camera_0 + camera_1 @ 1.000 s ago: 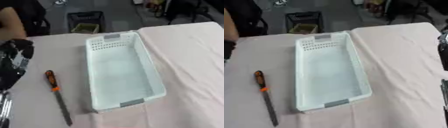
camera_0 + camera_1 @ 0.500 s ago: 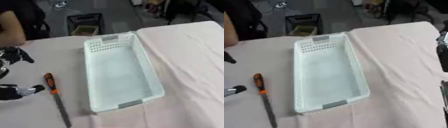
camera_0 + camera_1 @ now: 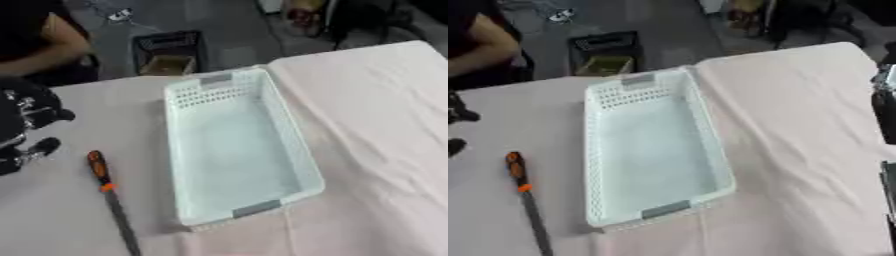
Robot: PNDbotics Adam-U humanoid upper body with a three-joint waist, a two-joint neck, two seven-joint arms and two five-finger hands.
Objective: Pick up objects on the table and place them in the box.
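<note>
My left hand (image 3: 24, 125) sits at the left edge of the left eye view, above the desk (image 3: 367, 125). Black, with silver joints. Thumb and fingers spread apart, nothing between them; one rounded fingertip juts right at the upper side, another lower down.

Just right of that hand, slightly nearer me: a file (image 3: 110, 197) lying flat on the desk. Black handle with an orange collar, handle end pointing away from me, dark narrow blade running toward the near edge and out of view. Hand and file are apart, not touching.

Right of the file, close beside it: the box (image 3: 232, 145), a pale, long rectangular basket with perforated walls. It lies lengthwise, askew, far end tilted a little to the left. Grey handle patch on the far short wall, another on the near short wall. Inside shows only its bare floor. No label or writing readable on box or file.

Desk is covered with a pale pinkish cloth, wrinkled to the right of the box.

My right hand (image 3: 883, 107) shows only as a dark shape at the right edge of the right eye view; cannot tell how its fingers stand.

Beyond the desk's far edge: a small dark crate (image 3: 168, 52) on the grey floor. No lettering legible on it.
</note>
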